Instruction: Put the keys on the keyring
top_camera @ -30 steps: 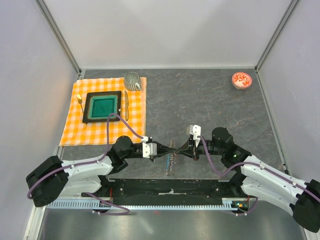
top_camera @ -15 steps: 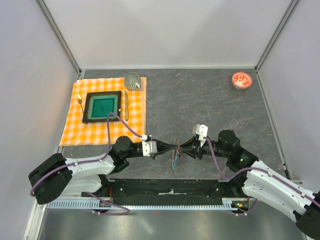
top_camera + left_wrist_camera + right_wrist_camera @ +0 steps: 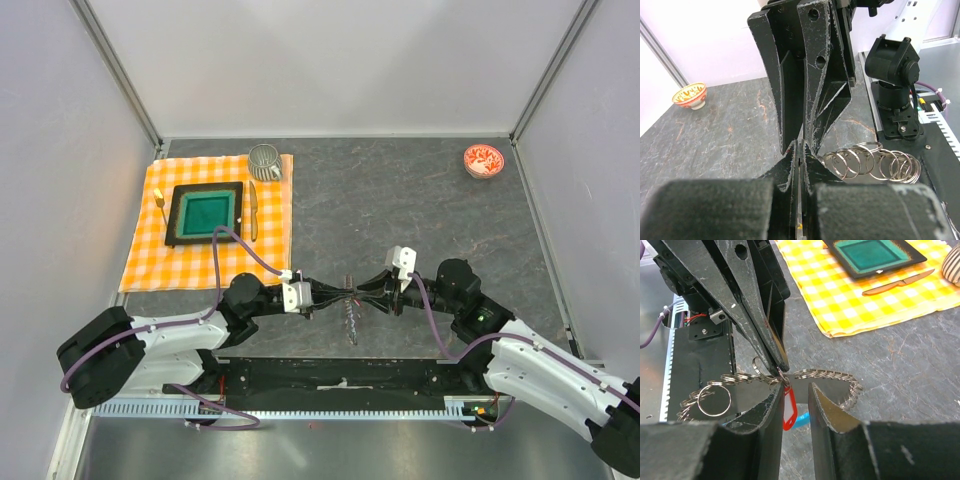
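Two arms meet tip to tip at the table's six o'clock, left gripper (image 3: 780, 366) pinched on the sagging keyring (image 3: 826, 375), right gripper (image 3: 796, 389) barely parted astride the red-tagged key (image 3: 789, 410), which it should probably feed slowly and squarely.

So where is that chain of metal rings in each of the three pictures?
Top view: chain of rings, low centre, just above the black base bar.
Left wrist view: chain of rings at lower right.
Right wrist view: strung across the middle, red tag hanging below.
Shared landmark: the black base bar, in all three.
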Available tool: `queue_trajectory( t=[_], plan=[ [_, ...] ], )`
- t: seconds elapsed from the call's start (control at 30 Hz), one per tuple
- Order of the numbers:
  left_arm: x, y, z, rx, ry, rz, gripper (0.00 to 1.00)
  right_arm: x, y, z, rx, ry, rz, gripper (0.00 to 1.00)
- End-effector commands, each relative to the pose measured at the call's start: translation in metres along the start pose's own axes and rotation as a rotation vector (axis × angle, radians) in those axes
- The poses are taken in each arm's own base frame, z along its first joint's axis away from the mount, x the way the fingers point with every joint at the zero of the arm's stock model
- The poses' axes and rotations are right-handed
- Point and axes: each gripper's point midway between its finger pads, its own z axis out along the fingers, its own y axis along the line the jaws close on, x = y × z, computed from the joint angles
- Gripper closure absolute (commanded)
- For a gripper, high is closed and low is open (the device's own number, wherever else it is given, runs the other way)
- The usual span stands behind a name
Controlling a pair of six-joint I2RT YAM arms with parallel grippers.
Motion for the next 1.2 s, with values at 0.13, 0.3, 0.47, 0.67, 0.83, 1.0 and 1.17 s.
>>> queue_trajectory(
  t=[0.13, 0.3, 0.47, 0.67, 0.83, 1.0, 1.17],
  plan=[
    [-0.031, 0.007, 0.003, -0.025, -0.117, 0.044, 0.98, -0.017, 0.005, 0.003, -0.042, -0.065, -0.065, 0.71],
    [-0.030, 0.007, 0.002, -0.031, -0.115, 0.039, 0.98, -0.011, 0.004, 0.003, -0.041, -0.030, -0.052, 0.93],
    [-0.018, 0.007, -0.003, -0.051, -0.074, 0.017, 0.96, -0.022, -0.003, -0.002, 0.011, -0.021, -0.061, 1.00],
    [0.014, 0.008, -0.015, -0.119, 0.010, -0.051, 0.88, -0.016, -0.012, -0.007, 0.060, 0.083, -0.058, 1.00],
    [0.018, 0.004, -0.017, -0.125, -0.021, -0.101, 0.98, -0.005, -0.014, -0.002, 0.040, 0.197, -0.016, 1.00],
    [0.023, 0.006, -0.020, -0.159, -0.021, -0.131, 0.98, 0.012, -0.022, 0.003, 0.099, 0.201, 0.070, 0.80],
    [0.056, 0.009, -0.040, -0.280, 0.114, -0.284, 0.77, 0.040, -0.020, 0.011, 0.106, 0.238, 0.201, 0.63]
  ],
)
